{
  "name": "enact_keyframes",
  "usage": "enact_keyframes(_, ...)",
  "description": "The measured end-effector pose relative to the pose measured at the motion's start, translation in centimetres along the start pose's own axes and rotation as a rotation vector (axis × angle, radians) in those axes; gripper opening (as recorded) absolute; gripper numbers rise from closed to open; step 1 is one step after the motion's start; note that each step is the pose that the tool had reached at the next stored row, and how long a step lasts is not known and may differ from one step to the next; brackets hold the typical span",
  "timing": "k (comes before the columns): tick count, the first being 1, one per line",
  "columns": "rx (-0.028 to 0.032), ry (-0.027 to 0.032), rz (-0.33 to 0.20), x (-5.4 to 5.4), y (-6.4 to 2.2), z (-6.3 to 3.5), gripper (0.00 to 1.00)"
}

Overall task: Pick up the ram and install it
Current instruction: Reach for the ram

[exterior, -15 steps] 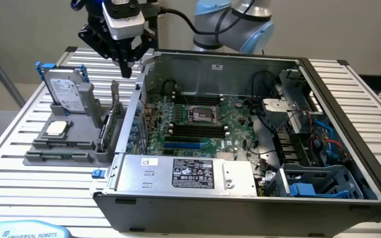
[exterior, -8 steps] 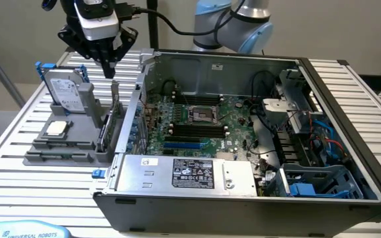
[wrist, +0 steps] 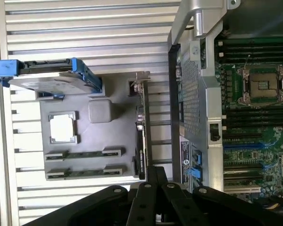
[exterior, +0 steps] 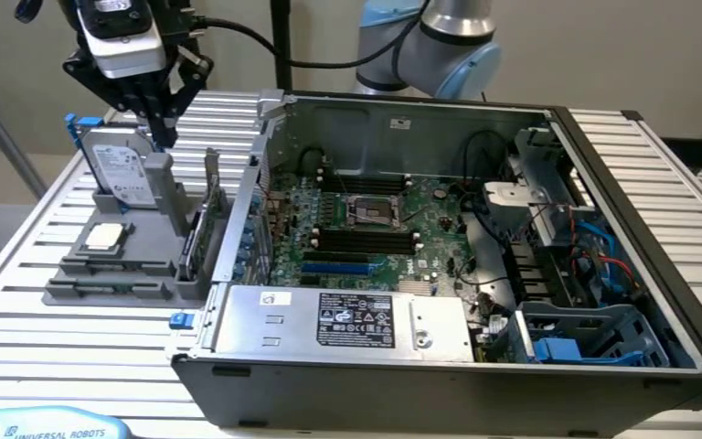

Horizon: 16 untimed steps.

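Hovered over gray parts holder (exterior: 73, 273).
Held gripper (exterior: 156, 130) pressed together, clamped on nothing; sat high above holder's right side.

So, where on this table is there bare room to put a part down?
Bare table slats lie around the grey parts holder, at the exterior view's left, and, at that view's right, in a strip beyond the computer case. Crowded: the holder, with hard drive, processor and expansion card, and inside the case.
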<state>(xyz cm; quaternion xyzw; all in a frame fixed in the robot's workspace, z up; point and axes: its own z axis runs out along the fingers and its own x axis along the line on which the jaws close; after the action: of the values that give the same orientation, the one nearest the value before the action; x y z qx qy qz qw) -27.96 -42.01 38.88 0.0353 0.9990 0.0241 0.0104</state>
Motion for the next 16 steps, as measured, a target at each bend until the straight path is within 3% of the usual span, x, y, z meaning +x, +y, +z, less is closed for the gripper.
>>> enact_keyframes(16,0.0002,0.0039,0.0,7.3,-0.82,1.1,0.11)
